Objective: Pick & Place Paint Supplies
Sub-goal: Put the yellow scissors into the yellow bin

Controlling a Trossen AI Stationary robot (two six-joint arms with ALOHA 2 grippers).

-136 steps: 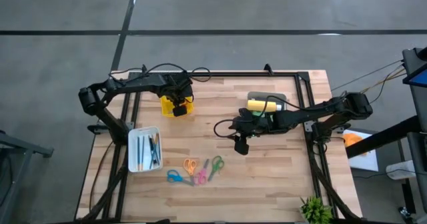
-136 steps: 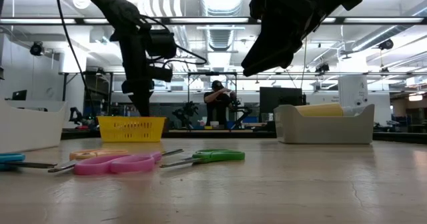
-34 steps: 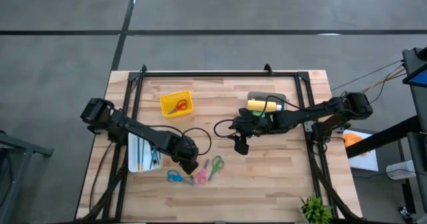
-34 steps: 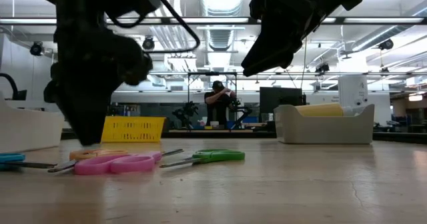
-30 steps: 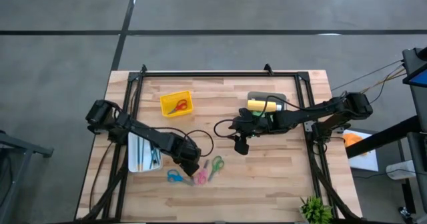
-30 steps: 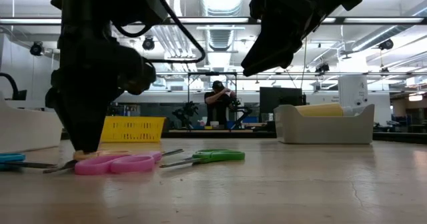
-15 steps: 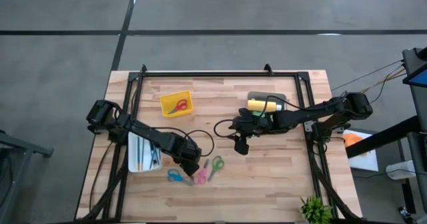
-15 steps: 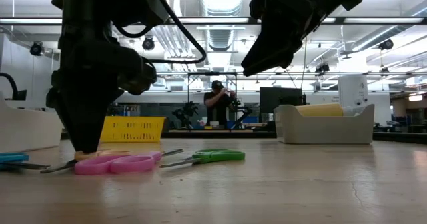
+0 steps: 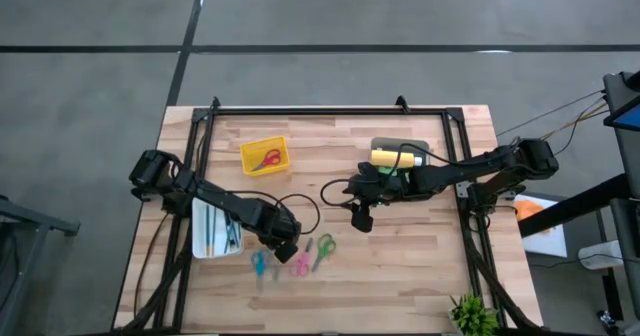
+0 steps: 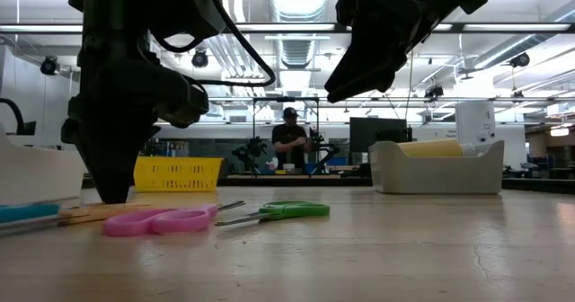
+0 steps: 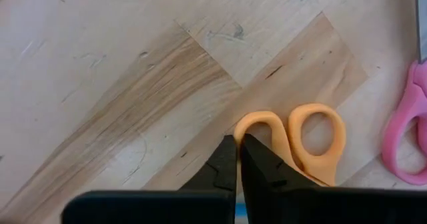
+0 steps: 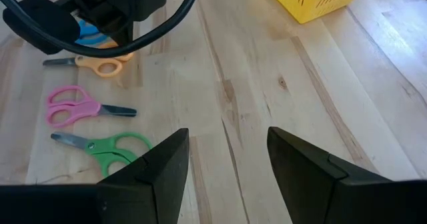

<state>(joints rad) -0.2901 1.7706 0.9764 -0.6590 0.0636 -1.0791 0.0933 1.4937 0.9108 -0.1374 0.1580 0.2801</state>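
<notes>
left gripper (image 11: 237, 159) is being held shut on orange scissors (image 11: 301, 141) | pink scissors (image 12: 77, 107), green scissors (image 12: 110, 146) are lying beside | right gripper (image 12: 227, 159) is being kept open, empty, mid-table

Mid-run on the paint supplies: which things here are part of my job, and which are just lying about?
Job:
yellow paint bottle in the grey bin
brushes and pens in the white tray
pink scissors, green scissors, blue scissors
red scissors in the yellow basket
orange scissors, the left end effector is closed right at them

Lying about:
plant
</notes>
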